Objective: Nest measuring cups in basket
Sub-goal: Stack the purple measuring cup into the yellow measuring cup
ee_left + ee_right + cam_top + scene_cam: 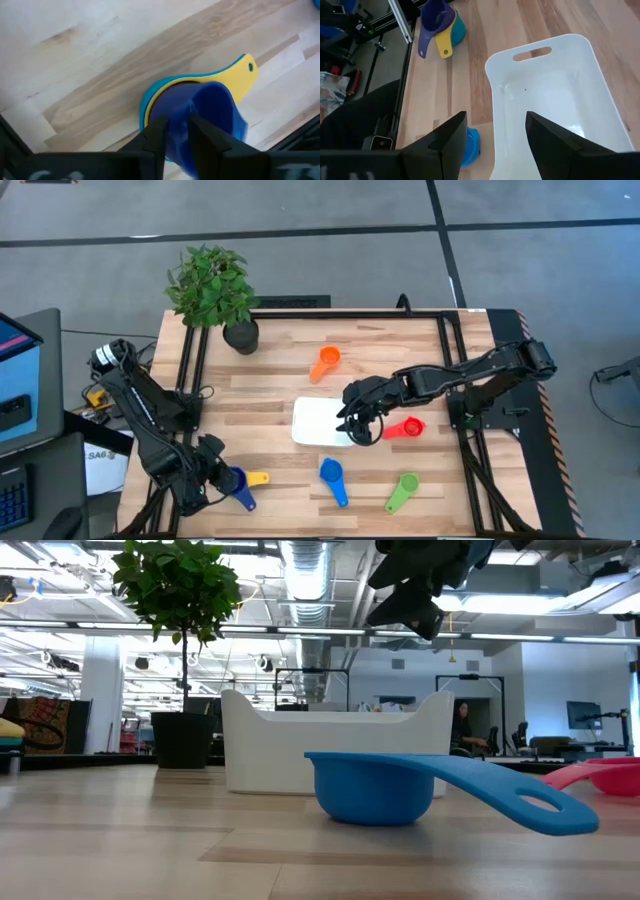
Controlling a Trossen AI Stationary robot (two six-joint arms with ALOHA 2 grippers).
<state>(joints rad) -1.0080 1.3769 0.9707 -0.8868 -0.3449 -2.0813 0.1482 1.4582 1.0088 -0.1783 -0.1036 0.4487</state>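
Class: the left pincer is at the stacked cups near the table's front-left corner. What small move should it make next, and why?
Probably open a little wider and nudge the cup down. The left pincer sits around the dark blue cup, still tilted in the yellow cup and light blue cup, so that nesting isn't done yet; the basket remains empty.

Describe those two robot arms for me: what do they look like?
Both arms are dark, nearly black, built of jointed segments. The left arm has a white band near its upper end and thin cables trailing alongside. The right arm looks the same dark colour. Each ends in a gripper with two flat dark fingers.
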